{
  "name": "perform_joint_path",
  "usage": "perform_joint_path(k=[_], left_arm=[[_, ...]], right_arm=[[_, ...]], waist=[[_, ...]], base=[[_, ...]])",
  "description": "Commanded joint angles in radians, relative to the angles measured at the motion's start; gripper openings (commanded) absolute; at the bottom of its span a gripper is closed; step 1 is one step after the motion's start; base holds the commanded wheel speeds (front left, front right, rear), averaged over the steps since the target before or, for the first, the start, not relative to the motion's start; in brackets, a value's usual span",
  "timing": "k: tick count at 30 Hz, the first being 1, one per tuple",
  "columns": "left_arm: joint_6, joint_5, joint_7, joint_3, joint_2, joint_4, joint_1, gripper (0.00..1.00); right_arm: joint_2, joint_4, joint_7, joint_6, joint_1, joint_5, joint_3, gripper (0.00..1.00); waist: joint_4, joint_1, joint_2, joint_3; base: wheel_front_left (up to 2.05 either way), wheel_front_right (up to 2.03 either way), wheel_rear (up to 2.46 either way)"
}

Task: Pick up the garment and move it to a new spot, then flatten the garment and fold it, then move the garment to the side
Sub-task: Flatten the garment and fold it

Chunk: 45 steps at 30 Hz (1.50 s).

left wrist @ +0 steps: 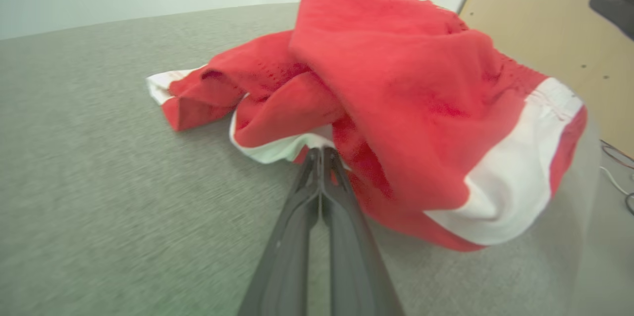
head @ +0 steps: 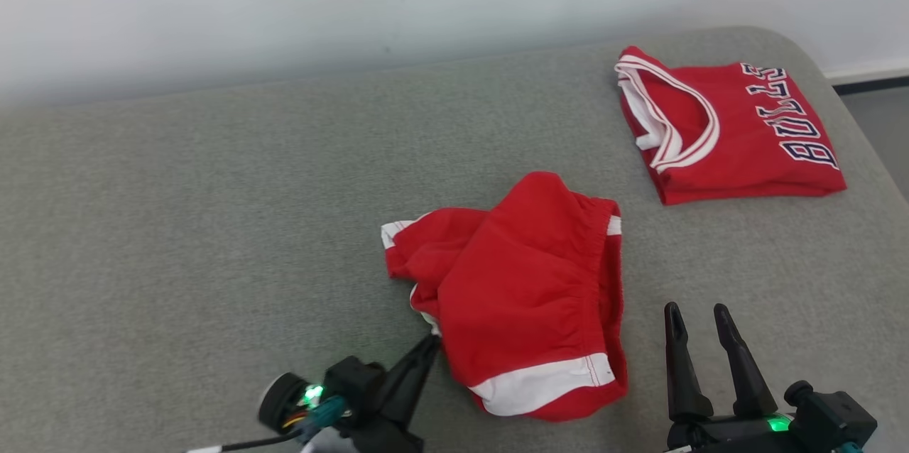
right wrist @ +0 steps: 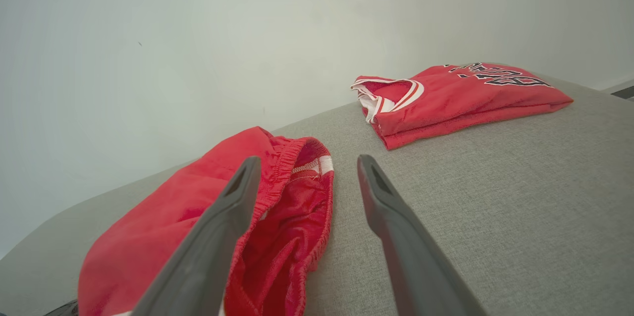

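Observation:
The garment (head: 525, 282), red shorts with white trim, lies crumpled in the middle of the grey padded surface (head: 213, 226). My left gripper (head: 430, 341) is shut at the shorts' near left edge. In the left wrist view its fingers press together with their tips (left wrist: 322, 151) pinching the white hem of the garment (left wrist: 406, 108). My right gripper (head: 699, 311) stands open over bare surface just right of the shorts. In the right wrist view the right gripper (right wrist: 307, 162) holds nothing, and its left finger overlaps the garment's (right wrist: 163, 217) waistband.
A folded red jersey (head: 731, 133) with dark lettering lies at the back right, also in the right wrist view as the jersey (right wrist: 446, 98). A pale wall runs behind the surface. Wooden floor (left wrist: 545, 33) and cables (left wrist: 619, 167) lie beyond the right edge.

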Motion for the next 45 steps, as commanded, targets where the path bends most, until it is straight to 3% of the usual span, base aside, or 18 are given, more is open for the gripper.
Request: perform_joint_path(k=[1, 9, 16, 28, 29, 30, 39, 45], left_arm=[[0.002, 0.013, -0.004, 0.042, 0.018, -0.030, 0.040, 0.00], [0.014, 0.057, -0.004, 0.211, 0.066, -0.176, 0.188, 0.00], [0.024, 0.060, -0.004, 0.307, 0.061, -0.281, 0.372, 0.00], [0.002, -0.021, 0.016, 0.203, -0.008, -0.114, 0.438, 0.00], [0.001, -0.027, 0.013, 0.203, -0.005, -0.114, 0.423, 0.23], [0.000, -0.032, 0.009, 0.205, -0.002, -0.116, 0.417, 1.00], [0.004, -0.020, -0.003, 0.272, 0.058, -0.240, 0.355, 1.00], [0.004, -0.022, 0.027, 0.296, 0.115, -0.215, 0.257, 1.00]], right_arm=[[0.002, 0.001, -0.004, -0.003, 0.012, -0.006, -0.003, 1.00], [0.002, 0.015, -0.004, -0.003, 0.036, -0.014, -0.018, 1.00], [0.002, 0.031, -0.004, -0.003, 0.055, -0.018, -0.015, 1.00], [0.002, 0.055, -0.004, -0.003, 0.064, -0.021, -0.019, 1.00], [0.002, 0.054, -0.004, -0.003, 0.064, -0.022, -0.020, 1.00], [0.002, 0.054, -0.004, -0.003, 0.064, -0.023, -0.020, 1.00], [0.002, 0.057, -0.004, -0.003, 0.060, -0.022, -0.023, 1.00], [0.002, 0.068, -0.004, -0.003, 0.042, -0.021, -0.006, 1.00]], waist=[[0.033, 0.0000, -0.0001, -0.022], [0.110, 0.0000, -0.0001, -0.072], [0.159, 0.0000, -0.0001, -0.099], [0.183, 0.0000, -0.0001, -0.118], [0.184, 0.0000, -0.0001, -0.118], [0.184, 0.0000, -0.0001, -0.117], [0.168, 0.0000, -0.0001, -0.106], [0.131, 0.0000, -0.0001, -0.087]], base=[[0.00, 0.00, 0.00], [0.00, 0.00, 0.00], [0.00, 0.00, 0.00], [0.00, 0.00, 0.00], [0.00, 0.00, 0.00], [0.00, 0.00, 0.00], [0.00, 0.00, 0.00], [0.00, 0.00, 0.00]])
